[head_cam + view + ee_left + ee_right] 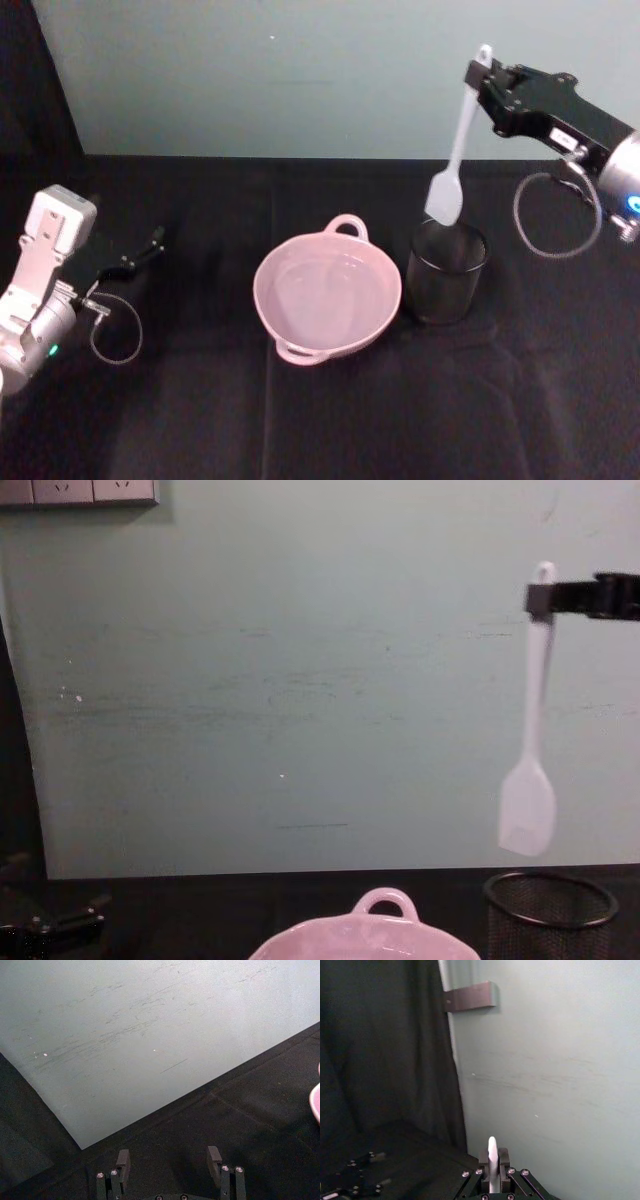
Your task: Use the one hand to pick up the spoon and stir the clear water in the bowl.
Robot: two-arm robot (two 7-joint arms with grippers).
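Closest in, at the lower left of the head view, the left arm sits parked over the black cloth of the desk [200, 420]. Its left claw [169, 1152] is released, with the two fingers spread wide and nothing between them. Toward the middle of the desk stands the pale pink bowl [262, 300], glossy, with a small loop handle on its far rim and another on its near rim. The clear water [325, 290] inside it shows as no more than a faint shine. Just beside the bowl, on the robot's right, stands a black wire-mesh cup [447, 272]. Above that cup the right claw [485, 75] is raised high in front of the pale green wall [250, 680], clenched on the top of the spoon's handle, just below the hole at its end. The white spoon [455, 150] hangs nearly upright from this grip, with its flat paddle head pointing down. From the chest view the paddle's tip is in the air above the cup's rim, apart from it and off to the right of the bowl.
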